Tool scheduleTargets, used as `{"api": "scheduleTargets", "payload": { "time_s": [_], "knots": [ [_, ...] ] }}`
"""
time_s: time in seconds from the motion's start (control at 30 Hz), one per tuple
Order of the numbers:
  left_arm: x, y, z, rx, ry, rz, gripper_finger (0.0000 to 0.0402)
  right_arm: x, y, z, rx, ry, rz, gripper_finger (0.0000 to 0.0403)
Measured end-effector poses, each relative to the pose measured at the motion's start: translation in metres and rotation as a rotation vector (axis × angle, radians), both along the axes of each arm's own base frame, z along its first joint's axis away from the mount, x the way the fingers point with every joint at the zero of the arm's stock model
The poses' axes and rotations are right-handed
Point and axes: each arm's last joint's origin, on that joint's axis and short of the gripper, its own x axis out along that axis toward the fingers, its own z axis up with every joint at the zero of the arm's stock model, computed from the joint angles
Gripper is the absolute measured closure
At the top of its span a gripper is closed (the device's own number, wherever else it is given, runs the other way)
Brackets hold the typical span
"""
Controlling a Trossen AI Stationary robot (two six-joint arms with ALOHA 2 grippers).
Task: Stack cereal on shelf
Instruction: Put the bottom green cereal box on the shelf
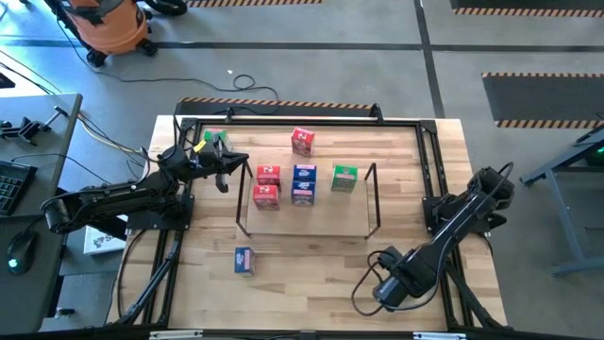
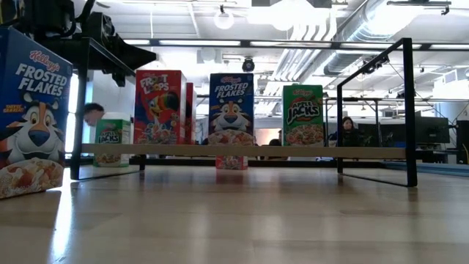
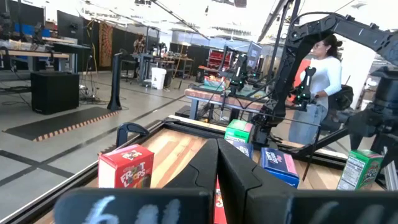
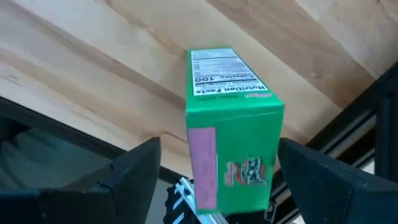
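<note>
Roughly, you are a little past halfway. The shelf [image 1: 376, 200] carries five boxes as far as the high view shows: two red boxes [image 1: 267, 185], two blue boxes [image 1: 303, 183] and one green shelf box [image 1: 344, 178], all towards its back edge.

Four remain on the table [image 1: 311, 283]. A loose red box [image 1: 302, 140] stands behind the shelf, a loose green box [image 1: 215, 139] sits at the back left, and a loose blue box [image 1: 244, 260] lies in front of the shelf. The fourth is the green box [image 4: 233, 124] in your right wrist view.

Your right claw [image 4: 224, 168] is at the front right of the table, well apart from the shelf, and its fingers are spread wide. That green box stands on the wood between them, with a gap showing on the left side only, so I judge that nothing is gripped. It is close to the black rail [image 4: 367, 124]. In the high view the arm hides it.

Your left claw [image 1: 222, 165] is pinched closed on nothing. It hangs just off the shelf's back left corner, near the loose green box.
</note>
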Motion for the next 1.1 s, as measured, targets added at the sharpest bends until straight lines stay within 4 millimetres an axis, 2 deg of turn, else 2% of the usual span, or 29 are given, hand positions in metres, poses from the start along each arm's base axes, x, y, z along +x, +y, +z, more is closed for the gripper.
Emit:
{"api": "scheduleTargets", "payload": {
  "time_s": [0.23, 0.33, 0.67, 0.8, 0.93, 1.1],
  "knots": [
    [0.0, 0.0, 0.0, 0.0, 0.0, 0.0, 0.0401, -0.003, -0.003, -0.013, 0.025, 0.0, -0.007, 0.0102],
    [0.0, 0.0, 0.0, 0.0, 0.0, 0.0, 0.0401, -0.004, -0.002, -0.016, 0.067, 0.018, -0.007, 0.0118],
    [0.0, 0.0, 0.0, 0.001, 0.0, 0.0, 0.0401, -0.005, 0.006, -0.016, 0.118, 0.002, 0.019, 0.0236],
    [0.0, 0.0, 0.0, 0.0, 0.0, 0.001, 0.0401, -0.003, 0.005, -0.014, 0.126, -0.013, 0.042, 0.0268],
    [0.0, 0.0, 0.0, 0.001, 0.0, 0.001, 0.0401, 0.01, 0.001, 0.007, 0.157, -0.058, 0.07, 0.0273],
    [0.0, 0.0, 0.0, 0.0, 0.0, 0.001, 0.0401, 0.035, -0.022, 0.053, 0.187, -0.146, 0.114, 0.0272]
  ]
}}
